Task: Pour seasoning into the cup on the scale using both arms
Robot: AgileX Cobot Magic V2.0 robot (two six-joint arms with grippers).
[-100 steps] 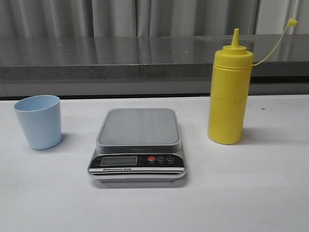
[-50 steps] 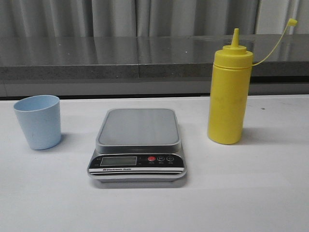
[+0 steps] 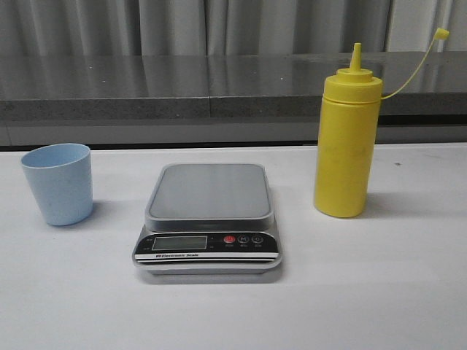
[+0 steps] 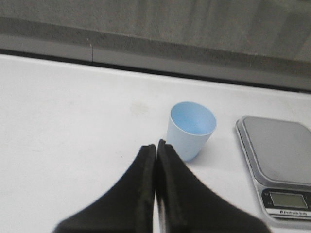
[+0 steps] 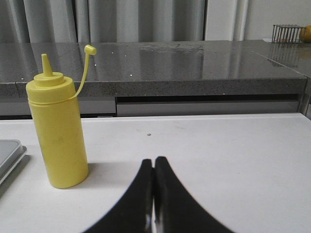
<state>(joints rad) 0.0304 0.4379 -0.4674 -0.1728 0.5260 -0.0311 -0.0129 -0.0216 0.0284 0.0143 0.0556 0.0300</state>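
From the front, the scale (image 3: 208,219) sits mid-table between the cup (image 3: 58,183) and the upright seasoning (image 3: 346,138), all apart. The left gripper (image 4: 156,148) is clenched, empty, well short of the cup. The right gripper (image 5: 154,162) is likewise pressed closed, short of the seasoning.

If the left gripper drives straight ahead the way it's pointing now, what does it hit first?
Probably the cup: it stands well beyond the shut left gripper, slightly to one side, so the fingers might only graze it. Depth is uncertain.

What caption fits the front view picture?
Blue cup, empty scale and yellow seasoning bottle lined up, untouched.
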